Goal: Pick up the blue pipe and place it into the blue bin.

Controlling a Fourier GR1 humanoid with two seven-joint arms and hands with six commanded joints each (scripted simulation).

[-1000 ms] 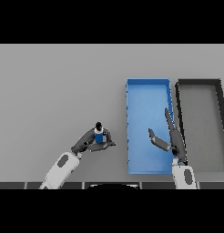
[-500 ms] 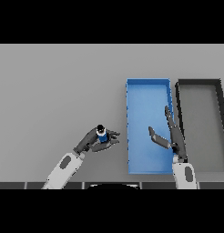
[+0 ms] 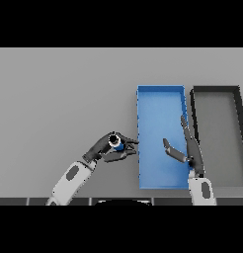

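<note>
Head view: the left hand (image 3: 104,148) grasps the blue pipe (image 3: 117,144), fingers curled round it, just at nine o'clock of the blue bin (image 3: 160,94). The right hand (image 3: 188,150) hangs released, fingers straight, over the bin's right wall. A black bin (image 3: 216,90) sits at three o'clock of it.

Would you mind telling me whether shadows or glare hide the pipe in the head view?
Head view: flat, even light, no glare; the blue pipe is partly covered by the left hand, whose fingers curl round it; the blue bin shows no strong shadow.
</note>
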